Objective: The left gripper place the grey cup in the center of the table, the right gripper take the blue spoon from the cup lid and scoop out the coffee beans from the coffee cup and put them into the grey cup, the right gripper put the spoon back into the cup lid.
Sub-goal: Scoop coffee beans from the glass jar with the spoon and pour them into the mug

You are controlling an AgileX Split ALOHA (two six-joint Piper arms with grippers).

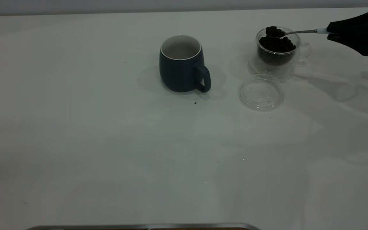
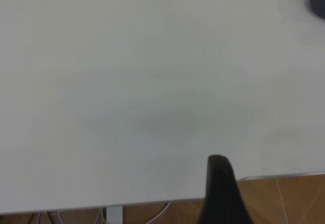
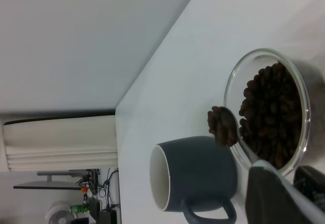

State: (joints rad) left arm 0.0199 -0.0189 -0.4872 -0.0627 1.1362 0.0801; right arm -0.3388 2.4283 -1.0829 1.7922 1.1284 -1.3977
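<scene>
The spoon [image 1: 294, 32], heaped with loose beans [image 1: 274, 31], is clamped at its handle by the right claw [image 1: 331, 31] above the glass cup [image 1: 278, 52]; spilling seems likely unless kept level. Whether the left claw is open or closed cannot be told.

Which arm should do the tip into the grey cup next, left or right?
Right. The right gripper already holds the blue spoon, loaded with coffee beans, above the coffee cup; the grey cup stands just beside it. The left gripper is back at the table edge, holding nothing.
</scene>
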